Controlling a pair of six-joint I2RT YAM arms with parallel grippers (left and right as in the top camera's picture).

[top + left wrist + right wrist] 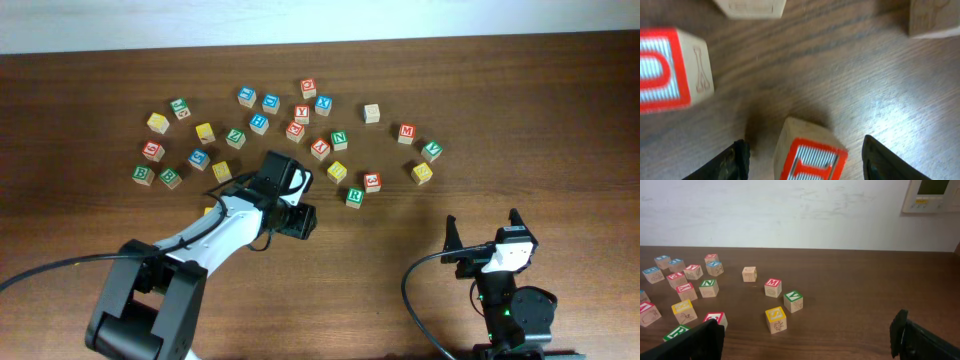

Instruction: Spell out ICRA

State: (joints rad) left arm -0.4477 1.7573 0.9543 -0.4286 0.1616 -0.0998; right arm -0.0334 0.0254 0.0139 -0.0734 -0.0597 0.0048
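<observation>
The red I cube [810,156] stands on the table [850,75] between the left claw's [807,167] jaws, which are spread with a gap on either side and grip nothing. The green R [354,196] lies loose among the scatter. No row shows, so the spelling looks barely begun. The right claw [484,238] gapes wide and empty. Overhead, the arm [215,230] hides the I, and the other two letters are too small to pick out.

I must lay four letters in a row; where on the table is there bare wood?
Bare wood lies between the left arm and the right arm, nearer than the green R cube and the red 3 cube. The right end, past the green V cube, is free too. Crowded: the band of cubes beyond the left arm.
</observation>
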